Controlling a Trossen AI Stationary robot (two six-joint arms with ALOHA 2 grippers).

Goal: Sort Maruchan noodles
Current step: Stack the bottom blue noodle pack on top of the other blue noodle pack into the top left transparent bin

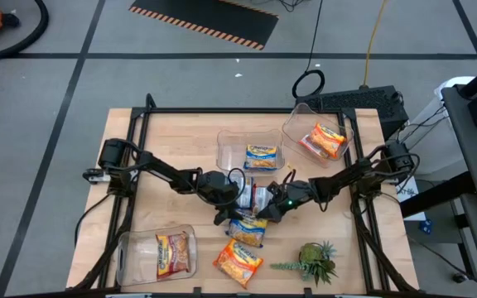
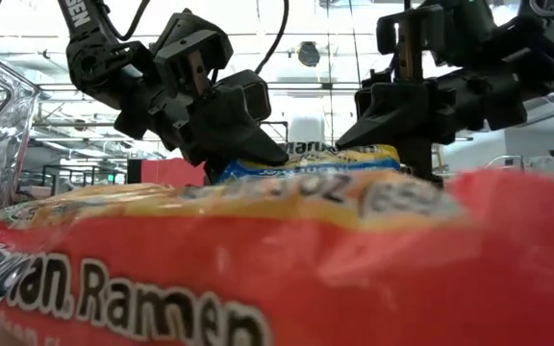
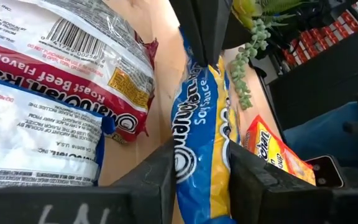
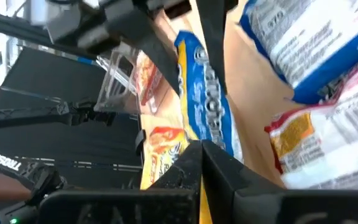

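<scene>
A blue-and-yellow noodle packet [image 1: 248, 231] is held on a slant in the middle of the table, near the front, and both grippers meet at its far end. My left gripper [image 1: 228, 217] comes from the far left and is closing on it [image 3: 201, 124]. My right gripper [image 1: 265, 213] comes from the far right and is shut on the same packet [image 4: 204, 106]. Two packets lie back side up just beyond the grippers: a red-brown one [image 3: 73, 74] and a blue-trimmed one [image 3: 36, 155]. An orange packet [image 1: 238, 261] lies flat at the front edge. My left gripper is closing on the blue-and-yellow packet between its two fingers [image 3: 160, 177] at its near end in the wrist view [image 3: 197, 171], across its thickness. The fingers slant in from the table's far left. The orange packet hides whether the packet rests on the table. My right gripper pinches the same packet's edge [image 4: 205, 140] between its two fingers [image 4: 188, 168], which nearly meet. The fingers slant in from the table's far right. The packet reaches away from the fingers toward the near left.
Three clear bins stand on the table: front left [image 1: 131, 257] with a red-brown packet, far centre [image 1: 226, 149] with a blue-and-yellow packet, far right [image 1: 292, 124] with an orange packet. A small green plant [image 1: 315, 261] stands front right. The orange packet [image 2: 258, 259] fills the low view.
</scene>
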